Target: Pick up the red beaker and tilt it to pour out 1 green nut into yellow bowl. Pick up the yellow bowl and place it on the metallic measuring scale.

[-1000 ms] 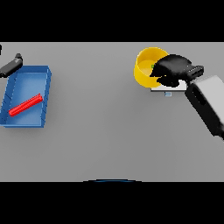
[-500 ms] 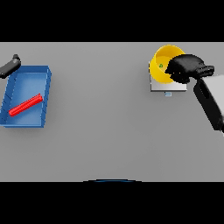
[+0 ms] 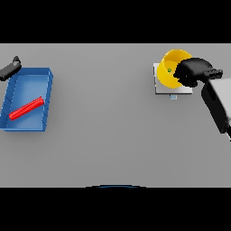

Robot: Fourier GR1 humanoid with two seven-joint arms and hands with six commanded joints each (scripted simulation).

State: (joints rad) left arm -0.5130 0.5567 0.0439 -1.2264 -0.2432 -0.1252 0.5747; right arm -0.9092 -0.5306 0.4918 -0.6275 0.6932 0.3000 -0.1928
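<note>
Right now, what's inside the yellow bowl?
One green nut shows inside the yellow bowl, which is over the scale. The right hand grips the bowl's right rim and covers that side of the interior.

The middle of the counter (image 3: 113, 126) lies open between the blue tray (image 3: 45, 97) at the left and the scale (image 3: 159, 85) at the right.
</note>
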